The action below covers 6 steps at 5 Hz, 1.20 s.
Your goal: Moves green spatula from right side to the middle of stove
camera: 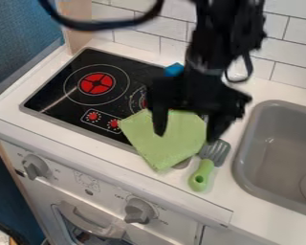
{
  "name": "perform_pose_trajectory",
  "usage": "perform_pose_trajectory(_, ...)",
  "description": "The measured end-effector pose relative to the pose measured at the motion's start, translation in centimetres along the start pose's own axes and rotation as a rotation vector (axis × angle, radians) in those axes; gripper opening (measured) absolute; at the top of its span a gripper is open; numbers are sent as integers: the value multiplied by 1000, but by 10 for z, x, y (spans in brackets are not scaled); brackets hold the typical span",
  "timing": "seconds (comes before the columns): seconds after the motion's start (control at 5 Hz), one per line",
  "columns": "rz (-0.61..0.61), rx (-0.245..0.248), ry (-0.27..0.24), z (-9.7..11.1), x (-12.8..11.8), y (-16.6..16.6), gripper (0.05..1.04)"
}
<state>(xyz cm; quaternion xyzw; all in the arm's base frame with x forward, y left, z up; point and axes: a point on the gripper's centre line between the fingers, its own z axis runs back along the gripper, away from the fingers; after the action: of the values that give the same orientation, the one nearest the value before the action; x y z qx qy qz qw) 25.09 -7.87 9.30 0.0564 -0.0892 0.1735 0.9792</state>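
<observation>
The transfer still lies ahead of you: the small spatula with a light green handle and grey slotted head [201, 175] rests on the white counter [245, 219], between the black glass-topped toy stove [56, 94] and the grey sink [236, 167]. In this camera view, your black two-finger gripper [186, 135] hangs over the light green cloth [157, 157], fingers spread wide, with nothing evidently held. By my reading, you have the grasp, the lift, the carry leftward and the set-down in the stove's middle left to do. The spatula's long axis runs on a slant, from the handle end at lower left, near the counter's front edge, to the head at upper right; its slotted head points away from you, toward the tiled wall [290, 79].
</observation>
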Motion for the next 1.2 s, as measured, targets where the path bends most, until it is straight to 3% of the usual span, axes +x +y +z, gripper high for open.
perform_pose_trajectory(0.2,-63,-83,80,-21,-13,-9,999)
perform_pose_trajectory(0.8,-81,-95,107,-57,-26,-27,972)
perform_pose_trajectory(1.0,-88,-66,106,-63,-31,-29,691)
perform_pose_trajectory(1.2,-75,-82,107,-62,-31,-33,436)
